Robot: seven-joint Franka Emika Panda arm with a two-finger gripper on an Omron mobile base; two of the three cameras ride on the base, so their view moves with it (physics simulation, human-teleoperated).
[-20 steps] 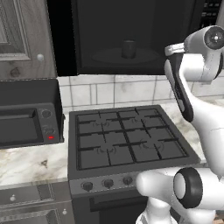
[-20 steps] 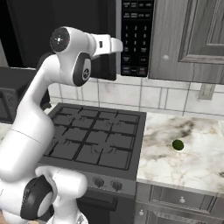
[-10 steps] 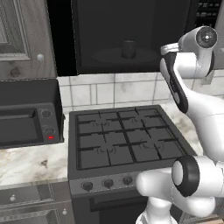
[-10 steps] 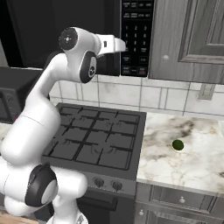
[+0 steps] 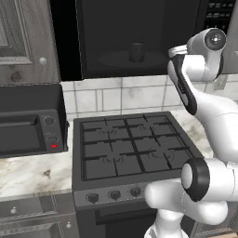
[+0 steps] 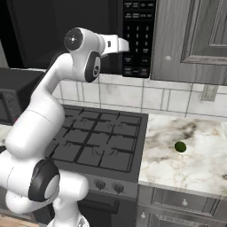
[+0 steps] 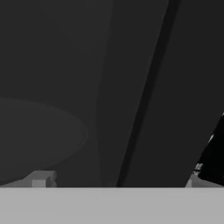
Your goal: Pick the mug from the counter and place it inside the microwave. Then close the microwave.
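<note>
The mug (image 5: 136, 52) stands upright on the round plate (image 5: 125, 59) inside the microwave, behind its closed door, looking dark grey in the shadow. The microwave's black button panel (image 6: 137, 35) is to the right of the cavity. My hand (image 6: 117, 44) is raised at the right edge of the door, level with the cavity and apart from the mug. In the hand view my gripper (image 7: 116, 179) is open; its two fingertips (image 7: 41, 177) stand wide apart with nothing between them, facing the dark door and the plate (image 7: 39, 135) behind it.
A black stove (image 5: 135, 144) lies below the microwave. A black toaster oven (image 5: 28, 123) with a red light sits on the marble counter (image 5: 28, 172) at the left. A small dark green round object (image 6: 180, 146) rests on the counter (image 6: 195, 164) to the right. Grey cabinets (image 6: 190, 35) flank the microwave.
The arm's elbow has shifted slightly toward the microwave; the hand stays by the right edge of the door. The mug has not moved.
</note>
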